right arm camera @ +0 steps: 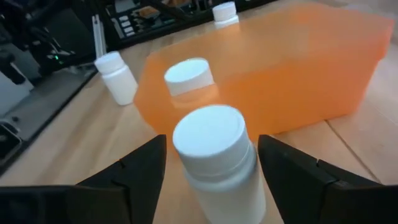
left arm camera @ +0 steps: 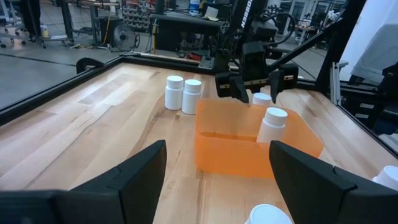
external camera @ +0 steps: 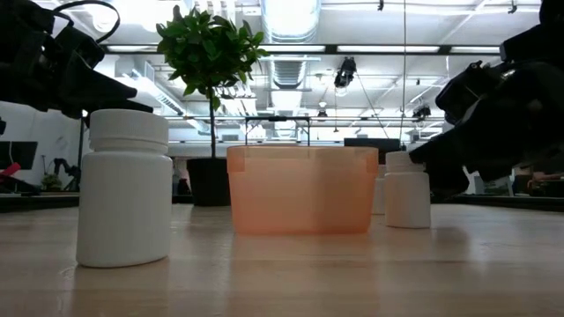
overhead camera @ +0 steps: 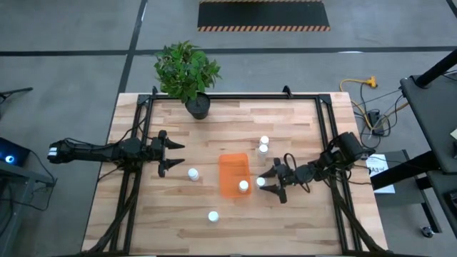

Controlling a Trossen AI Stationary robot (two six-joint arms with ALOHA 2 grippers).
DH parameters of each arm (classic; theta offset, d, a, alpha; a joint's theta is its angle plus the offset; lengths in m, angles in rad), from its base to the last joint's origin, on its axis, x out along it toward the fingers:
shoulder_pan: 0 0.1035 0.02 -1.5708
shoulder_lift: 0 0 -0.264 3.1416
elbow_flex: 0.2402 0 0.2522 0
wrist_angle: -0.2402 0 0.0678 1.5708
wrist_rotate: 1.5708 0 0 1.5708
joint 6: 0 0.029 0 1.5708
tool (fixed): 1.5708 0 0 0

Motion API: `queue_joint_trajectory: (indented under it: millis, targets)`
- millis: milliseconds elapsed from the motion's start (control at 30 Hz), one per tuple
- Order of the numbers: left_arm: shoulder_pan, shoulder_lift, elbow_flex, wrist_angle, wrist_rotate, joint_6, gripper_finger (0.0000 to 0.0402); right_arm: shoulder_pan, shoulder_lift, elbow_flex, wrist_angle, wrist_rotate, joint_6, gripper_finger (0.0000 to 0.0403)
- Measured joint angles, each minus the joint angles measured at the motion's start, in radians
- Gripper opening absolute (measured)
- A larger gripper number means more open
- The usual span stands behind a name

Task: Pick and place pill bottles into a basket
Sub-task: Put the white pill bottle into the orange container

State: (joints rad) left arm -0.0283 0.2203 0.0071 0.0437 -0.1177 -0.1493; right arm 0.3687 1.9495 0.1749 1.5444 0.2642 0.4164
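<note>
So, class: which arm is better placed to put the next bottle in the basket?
Right. Its gripper has open jaws around a bottle beside the basket; the left gripper hovers further from any bottle.

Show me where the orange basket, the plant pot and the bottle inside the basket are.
orange basket (overhead camera: 230, 165): high view, bare floor at its far end.
plant pot (overhead camera: 198, 108): high view, black rim.
bottle inside the basket (overhead camera: 243, 186): high view, white cap.
</note>
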Motion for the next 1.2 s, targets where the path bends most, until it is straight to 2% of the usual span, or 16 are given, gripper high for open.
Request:
queue_joint_trajectory:
  millis: [400, 500, 633, 767, 967, 1067, 1200]
  targets:
    - [0.0, 0.0, 0.0, 0.0, 0.0, 0.0, 0.0267, -0.002, -0.074, 0.001, -0.092, -0.001, -0.025, 0.032]
    - [0.0, 0.0, 0.0, 0.0, 0.0, 0.0, 0.0267, -0.002, -0.119, 0.001, -0.13, -0.002, -0.027, 0.0339]
    - [0.0, 0.0, 0.0, 0.0, 0.0, 0.0, 0.0267, -0.002, -0.23, 0.001, -0.268, -0.022, -0.03, 0.0354]
    - [0.0, 0.0, 0.0, 0.0, 0.0, 0.0, 0.0267, -0.002, -0.398, 0.035, -0.561, -0.056, -0.033, 0.0354]
    - [0.0, 0.0, 0.0, 0.0, 0.0, 0.0, 0.0267, -0.002, -0.651, 0.232, -1.255, -0.093, -0.08, 0.0345]
    - [0.0, 0.0, 0.0, 0.0, 0.0, 0.0, 0.0267, -0.003, -0.726, 0.339, -1.53, -0.082, -0.085, 0.034]
    - [0.0, 0.0, 0.0, -0.001, 0.0, 0.0, 0.0267, -0.002, -0.753, 0.442, -1.739, -0.083, -0.095, 0.0334]
